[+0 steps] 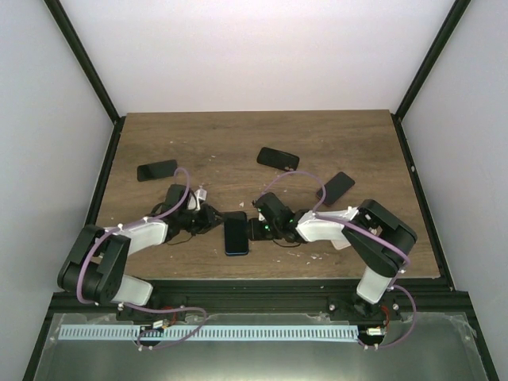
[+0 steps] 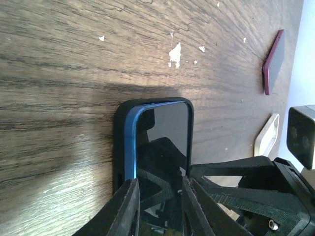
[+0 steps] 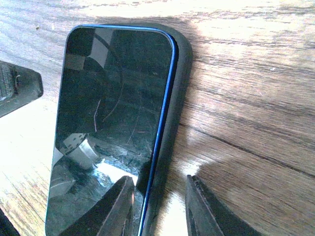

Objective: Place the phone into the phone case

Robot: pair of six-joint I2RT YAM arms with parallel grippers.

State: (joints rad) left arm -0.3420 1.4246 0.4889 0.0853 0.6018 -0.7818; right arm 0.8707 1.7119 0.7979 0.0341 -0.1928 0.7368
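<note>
A dark phone (image 1: 236,234) with a blue frame lies screen up in a black case (image 1: 226,244) near the table's front edge. In the left wrist view the phone (image 2: 165,128) shows a strip of blue side standing above the case wall (image 2: 119,142) on the left. My left gripper (image 2: 158,194) is open, its fingertips at the phone's left edge, toward its far end; it shows in the top view (image 1: 213,219). My right gripper (image 3: 160,196) is open and straddles the phone's (image 3: 113,98) long edge and case wall (image 3: 178,98), one finger over the screen, one over the table; it shows in the top view (image 1: 255,228).
Three other dark phones or cases lie behind: one at the back left (image 1: 156,170), one at the back middle (image 1: 278,158), one to the right (image 1: 335,187). A dark red one (image 2: 273,61) shows in the left wrist view. White flecks dot the wooden table (image 1: 333,135).
</note>
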